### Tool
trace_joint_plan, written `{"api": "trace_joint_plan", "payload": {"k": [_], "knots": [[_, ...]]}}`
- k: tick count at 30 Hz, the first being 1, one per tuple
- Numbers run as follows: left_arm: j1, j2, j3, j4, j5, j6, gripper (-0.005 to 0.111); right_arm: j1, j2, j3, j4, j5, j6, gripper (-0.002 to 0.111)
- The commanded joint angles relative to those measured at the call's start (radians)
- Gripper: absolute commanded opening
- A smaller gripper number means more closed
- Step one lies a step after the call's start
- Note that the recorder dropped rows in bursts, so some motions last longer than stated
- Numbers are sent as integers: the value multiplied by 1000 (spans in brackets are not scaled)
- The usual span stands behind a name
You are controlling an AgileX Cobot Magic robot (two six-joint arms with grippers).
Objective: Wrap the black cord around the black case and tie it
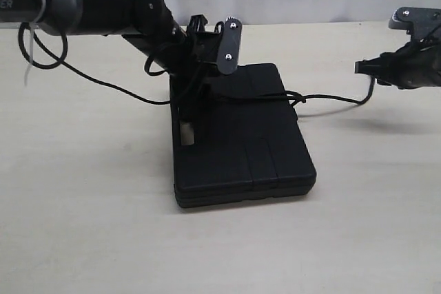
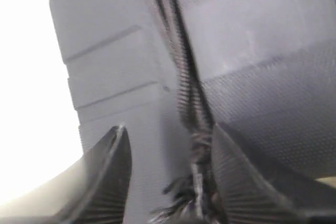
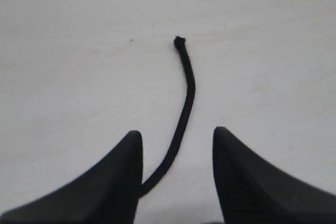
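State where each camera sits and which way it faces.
Exterior: off the arms, looking down across the table at the black case; left arm and right gripper show.
Left wrist: close over the case and black cord; open left gripper shows.
Right wrist: facing the table and cord's end; open right gripper shows.
Shared: cord in all three.

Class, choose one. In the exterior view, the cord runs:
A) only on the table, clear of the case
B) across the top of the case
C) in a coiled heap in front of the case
B: the cord lies across the top of the case and leaves it over the right edge.
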Motion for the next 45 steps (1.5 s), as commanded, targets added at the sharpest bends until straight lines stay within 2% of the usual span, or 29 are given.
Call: {"api": "trace_joint_plan", "payload": {"k": [1, 6, 9, 14, 18, 24, 36, 45], "knots": [[2, -60, 4, -4, 7, -70, 47, -6, -96, -4, -15, 80, -21, 46], [2, -66, 4, -20, 9, -70, 47, 8, -154, -4, -122, 279, -285, 46], [2, -66, 4, -20, 9, -70, 47, 28, -138, -4, -70, 388, -457, 46], [2, -66, 4, -20, 9, -70, 47, 119, -40, -4, 23, 322, -728, 46], [2, -66, 4, -23, 9, -70, 47, 201, 51, -4, 26, 191, -839, 46], [2, -66, 4, -23, 7, -70, 47, 269, 126, -4, 26, -72, -853, 46], [2, -66, 4, -27, 6, -70, 47, 276, 94, 27, 70, -193, -888, 46], [2, -66, 4, -47, 3, -70, 47, 276, 97, 89, -186, -194, -901, 46]]}}
